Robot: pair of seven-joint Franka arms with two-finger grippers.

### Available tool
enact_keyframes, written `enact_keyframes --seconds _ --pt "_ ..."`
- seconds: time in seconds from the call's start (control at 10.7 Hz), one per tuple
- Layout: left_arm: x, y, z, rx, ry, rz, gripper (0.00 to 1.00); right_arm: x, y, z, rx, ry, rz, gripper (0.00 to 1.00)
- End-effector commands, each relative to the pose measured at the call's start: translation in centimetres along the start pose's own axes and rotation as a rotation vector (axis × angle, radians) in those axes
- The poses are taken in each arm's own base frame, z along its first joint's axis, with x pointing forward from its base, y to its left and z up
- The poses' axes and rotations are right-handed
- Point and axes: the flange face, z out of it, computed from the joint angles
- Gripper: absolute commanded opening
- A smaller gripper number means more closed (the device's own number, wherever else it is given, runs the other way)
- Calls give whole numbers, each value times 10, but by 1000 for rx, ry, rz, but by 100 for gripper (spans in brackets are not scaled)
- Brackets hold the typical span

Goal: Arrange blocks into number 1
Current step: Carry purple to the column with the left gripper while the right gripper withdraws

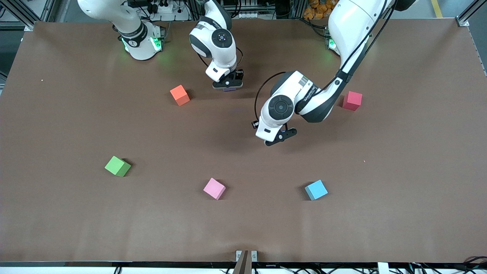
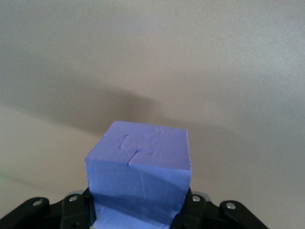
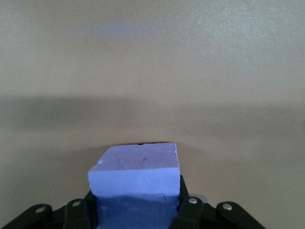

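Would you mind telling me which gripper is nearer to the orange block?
The right gripper, holding a purple block, is beside the orange block. The left gripper sits toward the left arm's end, over bare table.

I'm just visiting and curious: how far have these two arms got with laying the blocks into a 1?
Barely started. No blocks sit in a line yet. Each claw grips a purple block: the left claw holds one purple block over the table's middle, the right claw another beside the orange block. Still scattered apart: orange, red, green, pink and light blue.
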Motion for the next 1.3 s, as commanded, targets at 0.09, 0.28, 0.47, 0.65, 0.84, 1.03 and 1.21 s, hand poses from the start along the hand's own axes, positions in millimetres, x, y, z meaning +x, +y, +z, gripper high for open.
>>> enact_keyframes --seconds 0.09,0.28,0.47,0.65,0.84,1.03,1.21 --pt "15 -9 0 -7 -8 -87 0 6 4 -11 10 13 30 100" --pt "21 -13 8 13 -2 -115 0 17 16 -39 10 8 61 100" --pt "14 -9 0 3 14 -110 0 34 38 -70 10 4 111 100" --pt "-29 21 11 -32 45 -91 0 63 80 -110 7 -8 174 100" --pt "-69 43 32 -27 104 -38 0 101 153 -142 -7 -41 61 100" --pt "-125 63 62 -6 150 84 0 128 216 -149 6 -80 -127 100" --pt "-158 73 81 4 183 167 0 147 273 -144 34 -97 -279 100"
